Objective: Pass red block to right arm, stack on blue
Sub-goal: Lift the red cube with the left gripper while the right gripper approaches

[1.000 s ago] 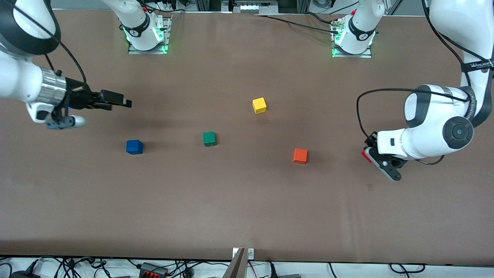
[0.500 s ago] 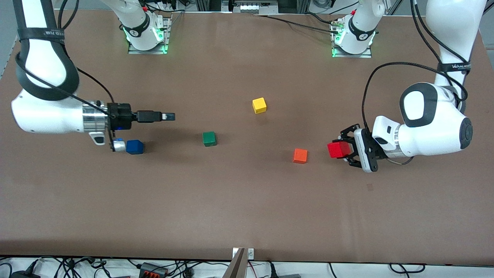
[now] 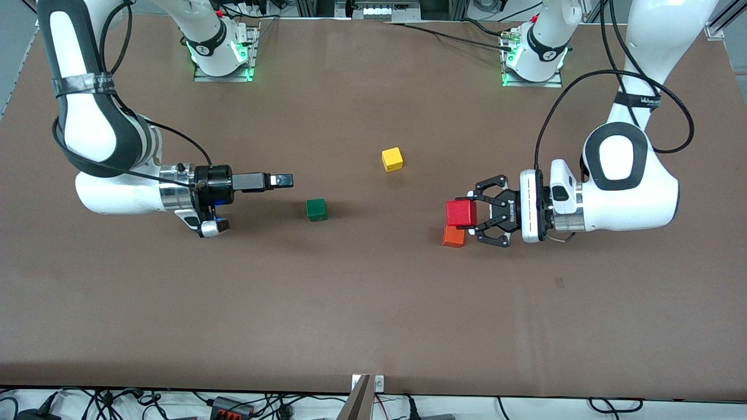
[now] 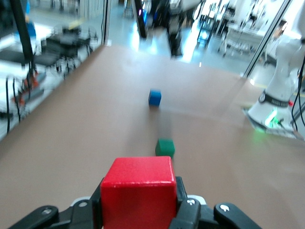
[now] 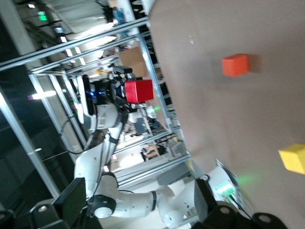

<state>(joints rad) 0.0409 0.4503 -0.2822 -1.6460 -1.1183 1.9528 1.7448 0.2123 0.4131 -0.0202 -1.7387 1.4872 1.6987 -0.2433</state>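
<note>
Two white robot arms face each other across a brown bench (image 3: 373, 326), both turned sideways so their end effectors point toward one another along the bench's length. The left end effector (image 3: 467, 213) grips the red block (image 3: 461, 213) between its fingers and holds it in the air, over the orange cube (image 3: 452, 237), which sits on the bench toward the left arm's end. In the left wrist view the red block (image 4: 138, 191) fills the foreground, clamped on both sides, with the green cube (image 4: 165, 147) and the blue cube (image 4: 154, 97) lined up ahead of it on the bench. The right end effector (image 3: 283, 180) is level and aimed toward the red block, hovering over bare bench near the green cube (image 3: 316, 209); its fingers are apart. The gap between the two end effectors runs along the bench's long axis, with the green cube and the yellow cube (image 3: 392, 158) lying under or beside that line. The blue cube is hidden under the right arm's wrist in the front view, toward the right arm's end of the bench. The handover looks not yet made: the two end effectors are well apart, and the right one lies straight ahead of the red block.
</note>
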